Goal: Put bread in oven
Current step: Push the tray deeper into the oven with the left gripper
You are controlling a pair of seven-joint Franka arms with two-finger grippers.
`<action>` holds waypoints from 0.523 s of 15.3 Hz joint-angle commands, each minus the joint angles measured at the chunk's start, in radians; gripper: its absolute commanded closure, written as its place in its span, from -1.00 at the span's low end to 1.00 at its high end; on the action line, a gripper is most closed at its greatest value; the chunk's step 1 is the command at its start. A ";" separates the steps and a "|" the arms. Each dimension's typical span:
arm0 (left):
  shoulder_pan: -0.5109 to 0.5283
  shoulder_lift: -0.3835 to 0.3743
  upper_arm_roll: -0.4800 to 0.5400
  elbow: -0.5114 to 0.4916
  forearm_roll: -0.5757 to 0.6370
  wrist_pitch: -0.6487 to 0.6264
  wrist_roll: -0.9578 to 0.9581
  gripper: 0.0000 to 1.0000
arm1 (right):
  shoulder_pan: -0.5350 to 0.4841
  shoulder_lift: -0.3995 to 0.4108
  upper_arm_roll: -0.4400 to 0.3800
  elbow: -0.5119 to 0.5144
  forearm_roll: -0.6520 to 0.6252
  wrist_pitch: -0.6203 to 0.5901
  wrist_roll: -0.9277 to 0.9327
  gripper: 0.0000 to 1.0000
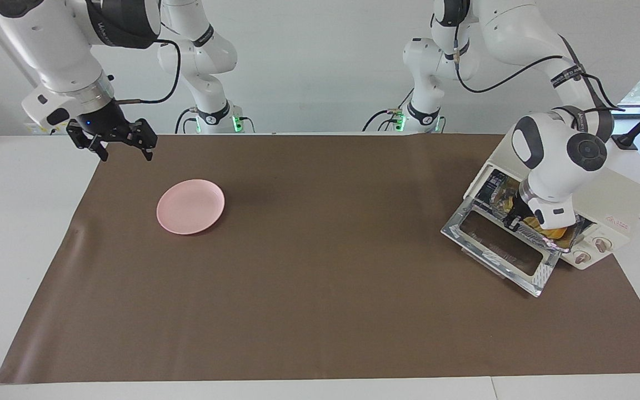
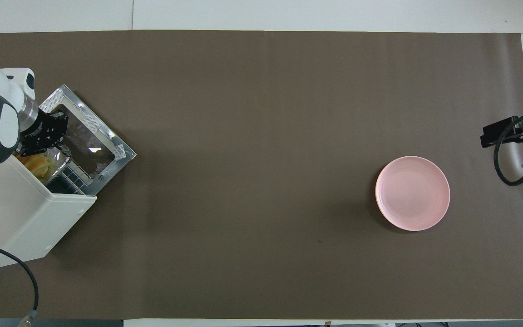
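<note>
The cream-white oven stands at the left arm's end of the table. Its glass door lies dropped open onto the mat. A silver foil tray carries the yellow-orange bread and sits mostly inside the oven mouth on the dark rack. My left gripper is at the oven opening, shut on the tray's rim at the door side. The arm's wrist hides much of the bread. My right gripper hangs open and empty over the mat's corner at the right arm's end.
A round pink plate lies empty on the brown mat, toward the right arm's end. The oven's two knobs face the table's middle. A black cable runs off the oven's side.
</note>
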 commanded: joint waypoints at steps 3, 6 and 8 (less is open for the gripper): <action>-0.007 -0.062 -0.001 -0.088 0.051 0.053 0.006 1.00 | -0.007 -0.013 -0.001 -0.008 0.019 -0.014 -0.029 -1.00; -0.007 -0.071 -0.001 -0.109 0.053 0.072 0.003 1.00 | -0.007 -0.013 -0.001 -0.008 0.019 -0.014 -0.029 -1.00; -0.008 -0.077 -0.001 -0.118 0.053 0.073 -0.003 1.00 | -0.007 -0.013 -0.001 -0.008 0.019 -0.014 -0.029 -1.00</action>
